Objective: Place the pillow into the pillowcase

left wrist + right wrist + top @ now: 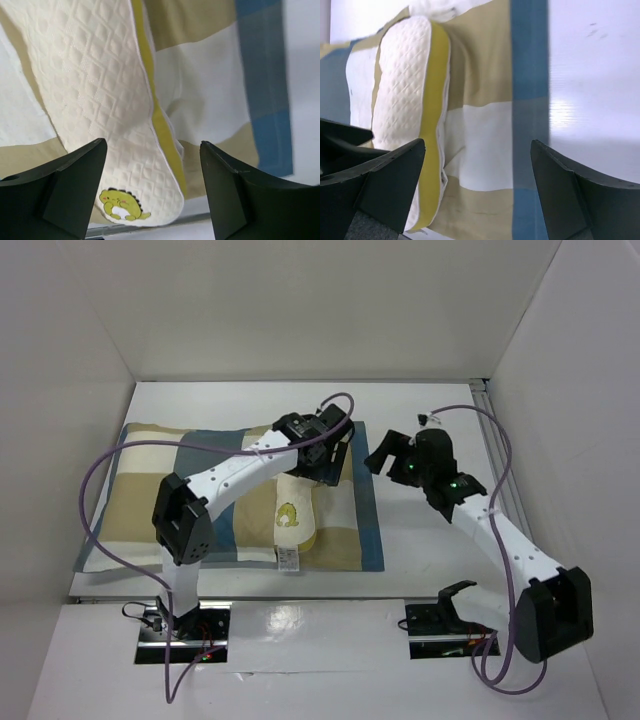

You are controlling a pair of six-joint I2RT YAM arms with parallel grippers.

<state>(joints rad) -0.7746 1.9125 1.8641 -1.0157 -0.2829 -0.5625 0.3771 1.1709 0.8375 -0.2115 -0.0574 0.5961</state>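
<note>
Currently holding left gripper (152, 192) and right gripper (477, 192) spread, grasping nothing. Seeing pillow (95, 100) lying on top of pillowcase (210, 80), both ends uncovered. Risking pillow sliding aside, case mouth bunching, if pushing unheld.

A white table (425, 545) sits between plain white walls (300, 310).

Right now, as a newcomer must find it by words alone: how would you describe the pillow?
On the white table lies a checked pillowcase, left of centre. Towards its right end the pillow shows on the cloth. It alone is quilted cream, with a yellow edge band and a small yellow cartoon logo, not flat blue, tan and cream checks.
</note>
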